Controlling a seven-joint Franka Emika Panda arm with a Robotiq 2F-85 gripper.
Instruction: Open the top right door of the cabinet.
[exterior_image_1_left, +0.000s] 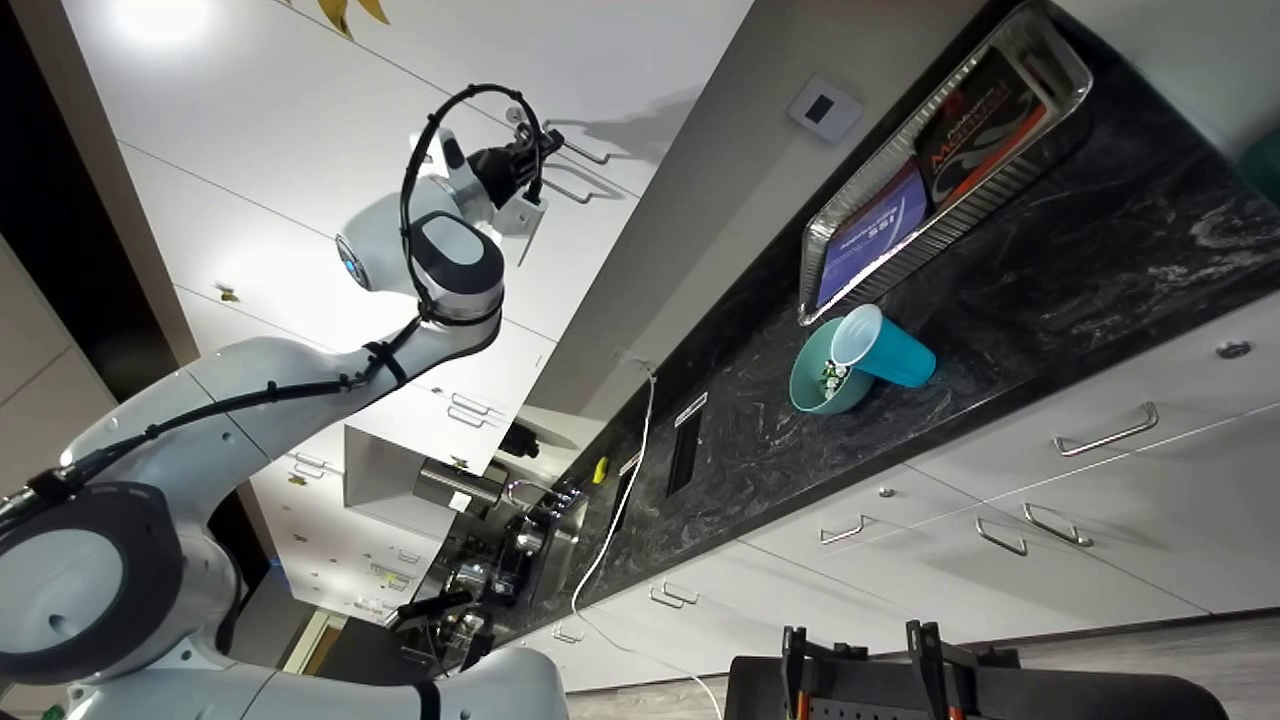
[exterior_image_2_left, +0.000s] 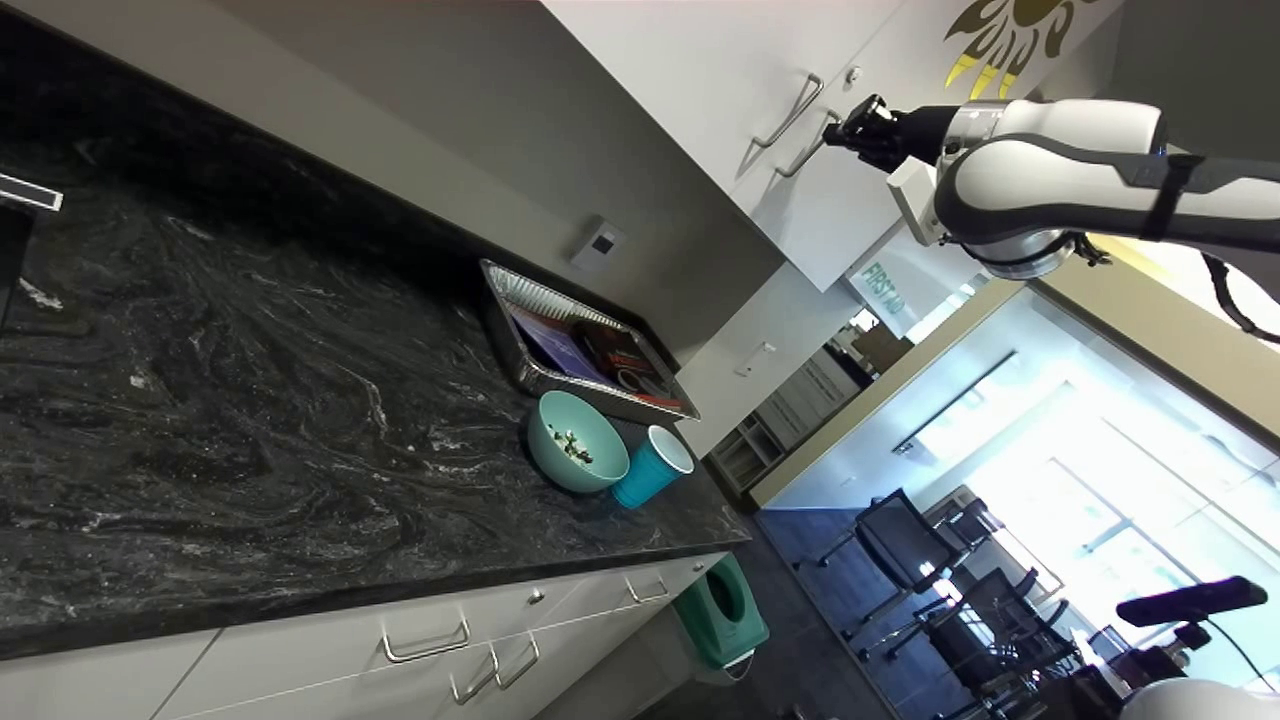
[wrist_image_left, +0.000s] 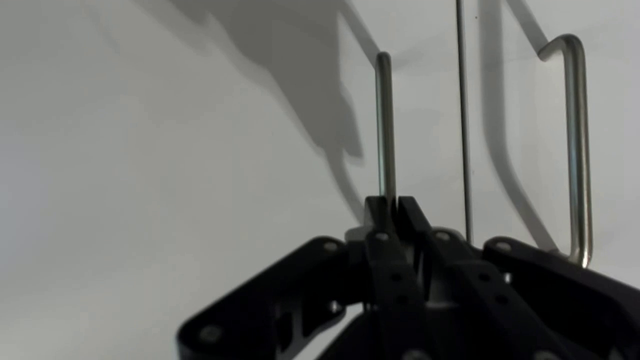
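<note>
The large, flat white top right door of the big white wall cabinet lies at the upper middle of an exterior view and fills the left of my wrist view. It sits flush with its neighbour, a thin dark seam between them. Near that seam stands its thin silver loop handle, a little right of centre in the wrist view. My black two-fingered gripper reaches up from the bottom of that view, its fingers almost together, one on either side of the bar, pinching it. The neighbouring silver loop stands apart, at the right across the seam.

My white and grey jointed arm crosses the left half of an exterior view.

Farther out, the black marbled stone countertop fills the lower left of an exterior view. On it, near the middle of the frame, a ribbed silver foil tray holds flat purple and dark printed pieces. Near it, a round mint-green bowl sits just beside a bright blue cup. White drawer fronts line the bottom edge; a green-topped bin stands right of them.
</note>
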